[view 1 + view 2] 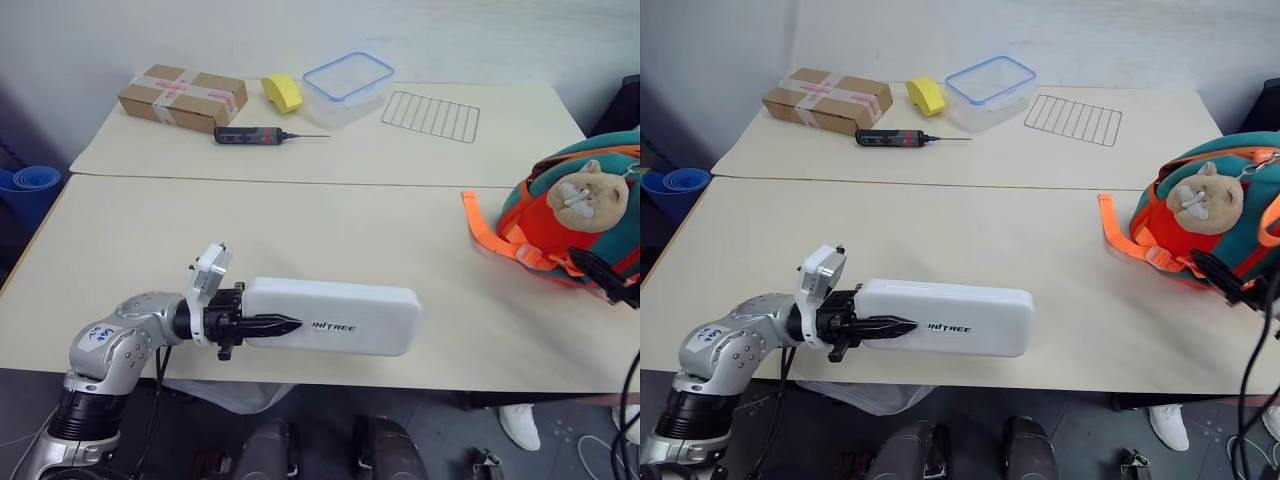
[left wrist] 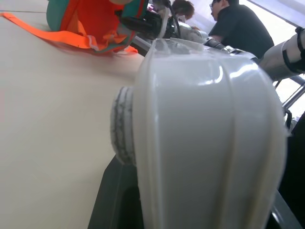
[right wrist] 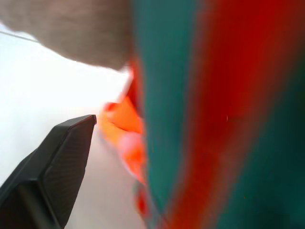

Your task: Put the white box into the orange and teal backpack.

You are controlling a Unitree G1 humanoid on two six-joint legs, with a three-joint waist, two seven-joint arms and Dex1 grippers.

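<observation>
Left eye view: our left end effector [image 1: 268, 325] grips the white box [image 1: 335, 316]. Right end effector [image 3: 52, 164] spread wide. We should carry it level to the backpack [image 1: 580, 215].

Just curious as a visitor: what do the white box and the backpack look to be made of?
The white box looks like glossy hard plastic: smooth rounded corners with bright highlights. The backpack looks like soft matte fabric with woven orange straps, and its tan toy seems plush.

The white box [image 1: 335, 316] bears dark lettering on its top reading "UNITREE".
</observation>
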